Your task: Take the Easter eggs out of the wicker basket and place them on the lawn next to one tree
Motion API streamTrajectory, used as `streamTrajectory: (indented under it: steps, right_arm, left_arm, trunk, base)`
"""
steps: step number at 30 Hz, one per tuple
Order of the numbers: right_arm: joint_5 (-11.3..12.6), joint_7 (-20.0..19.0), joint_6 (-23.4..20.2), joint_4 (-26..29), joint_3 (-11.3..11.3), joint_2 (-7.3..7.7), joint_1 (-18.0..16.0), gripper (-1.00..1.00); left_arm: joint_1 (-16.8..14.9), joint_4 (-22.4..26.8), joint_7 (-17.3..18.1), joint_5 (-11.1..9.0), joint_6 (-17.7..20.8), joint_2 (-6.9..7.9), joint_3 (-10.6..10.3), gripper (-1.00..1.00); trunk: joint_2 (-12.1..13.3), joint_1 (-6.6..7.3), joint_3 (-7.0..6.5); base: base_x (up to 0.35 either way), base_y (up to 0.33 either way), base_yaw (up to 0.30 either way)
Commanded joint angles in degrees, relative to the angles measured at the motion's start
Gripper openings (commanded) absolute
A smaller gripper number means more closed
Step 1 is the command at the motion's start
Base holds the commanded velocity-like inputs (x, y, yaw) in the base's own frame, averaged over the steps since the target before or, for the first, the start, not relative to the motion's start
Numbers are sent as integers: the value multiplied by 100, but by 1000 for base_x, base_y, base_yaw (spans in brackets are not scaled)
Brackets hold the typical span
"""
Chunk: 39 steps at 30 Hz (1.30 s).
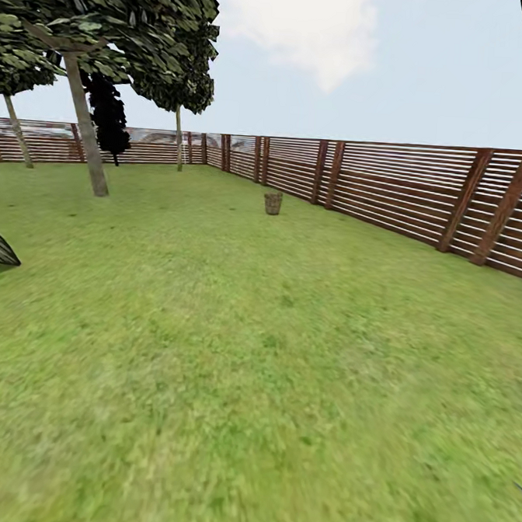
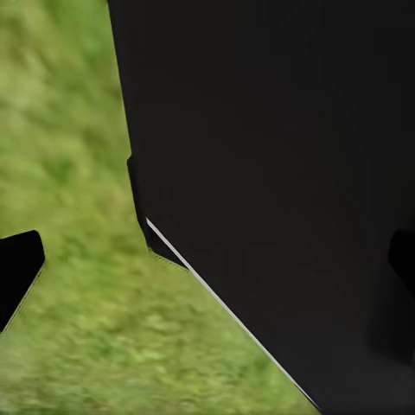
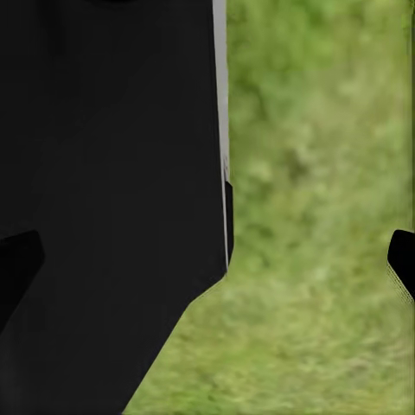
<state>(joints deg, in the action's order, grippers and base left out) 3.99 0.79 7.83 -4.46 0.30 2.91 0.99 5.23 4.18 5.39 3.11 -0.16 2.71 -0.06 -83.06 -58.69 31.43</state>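
The wicker basket (image 1: pixel 273 203) stands far off on the lawn (image 1: pixel 253 369) near the fence (image 1: pixel 406 193), well apart from the tree (image 1: pixel 87 128). Both grippers' fingertips sit wide apart over grass, holding nothing.

We see no readable text, labels, brands, numbers or signs in any view. Checked the surfaces that could carry marking: the wicker basket (image 1: pixel 273 203) at roughly 12 o'clock is plain weave, too small to make out any tag. The fence (image 1: pixel 406 195) from 10 to 3 o'clock is bare brown slats and posts. The tree (image 1: pixel 85 120) trunk at 11 o'clock is unmarked. The black robot body (image 2: pixel 285 190) in both wrist views is flat black, no decals or serials legible. The lawn (image 1: pixel 252 385) is plain mottled grass.
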Motion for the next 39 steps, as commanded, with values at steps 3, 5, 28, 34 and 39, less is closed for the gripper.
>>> streamTrajectory:
  steps: [3,5,28,34,39]
  right_arm:
    - [41,0,35,-11,6,-1,-2,100]
    - [41,0,35,-11,6,-1,-2,100]
    - [41,0,35,-11,6,2,-2,100]
    - [41,0,35,-11,6,7,-2,100]
    - [41,0,35,-11,6,7,-2,100]
  left_arm:
    - [4,12,15,35,-2,2,3,100]
    - [4,12,15,35,-2,2,3,100]
    - [4,13,15,33,-2,2,3,100]
    - [4,13,15,33,-2,2,0,100]
    - [4,13,15,34,-2,2,2,100]
  trunk:
    - [-2,-4,3]
    - [-2,-4,3]
    - [-2,-4,3]
    - [-2,-4,3]
    - [-2,-4,3]
  base:
    - [338,0,0]
    - [339,0,0]
    - [339,0,0]
    - [338,0,0]
    - [338,0,0]
